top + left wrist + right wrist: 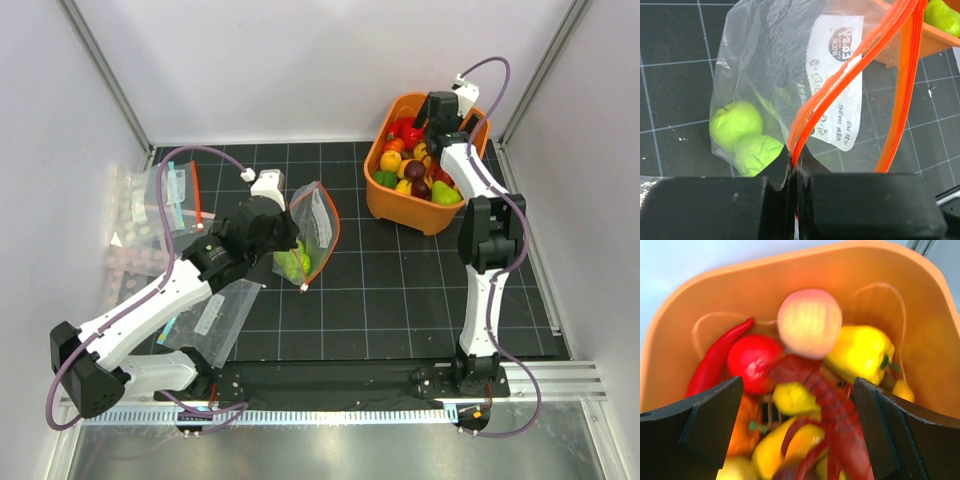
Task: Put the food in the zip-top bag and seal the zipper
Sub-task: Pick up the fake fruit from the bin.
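Observation:
The zip-top bag stands open at mid-table, its orange-red zipper arched round the mouth. My left gripper is shut on the zipper at the middle of the mouth's left side and holds the mouth up. Two green fruits lie inside the bag, and a white label shows on its wall. My right gripper hangs open over the orange basket of food. In the right wrist view the open gripper is above a peach fruit, a red fruit, a yellow pepper and a red lobster.
Other clear bags lie at the left, one with a teal-blue edge, and another clear bag lies under the left arm. White walls close in the black gridded mat. The basket's rim surrounds the right gripper.

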Robot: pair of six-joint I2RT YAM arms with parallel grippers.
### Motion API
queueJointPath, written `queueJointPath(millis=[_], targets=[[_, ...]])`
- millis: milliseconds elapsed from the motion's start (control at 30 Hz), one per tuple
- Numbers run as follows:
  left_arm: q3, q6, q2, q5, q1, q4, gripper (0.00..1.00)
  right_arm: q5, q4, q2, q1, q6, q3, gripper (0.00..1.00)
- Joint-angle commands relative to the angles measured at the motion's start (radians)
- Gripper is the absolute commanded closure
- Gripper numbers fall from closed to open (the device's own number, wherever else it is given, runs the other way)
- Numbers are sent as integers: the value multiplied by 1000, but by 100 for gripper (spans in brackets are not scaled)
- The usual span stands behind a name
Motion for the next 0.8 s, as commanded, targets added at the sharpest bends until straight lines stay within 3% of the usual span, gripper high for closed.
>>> queueJointPath(millis=[0, 100, 467, 533, 633, 767], targets=[[3, -19, -21, 42, -2, 66, 100, -19, 63, 78, -37, -35, 140, 0], [-3, -24, -36, 42, -2, 65, 100, -27, 50, 190, -63, -55, 280, 0], [-3, -31, -26, 59, -2, 72, 100, -168, 119, 478, -140, -11, 533, 0], [-3, -30, -21, 54, -2, 72, 100, -150, 131, 481, -147, 0, 512, 9], [-3, -28, -14, 50, -2, 72, 100, -143, 174, 419, -147, -15, 413, 37], [5, -22, -1, 56, -2, 72, 100, -146, 292, 273, -146, -49, 227, 47]])
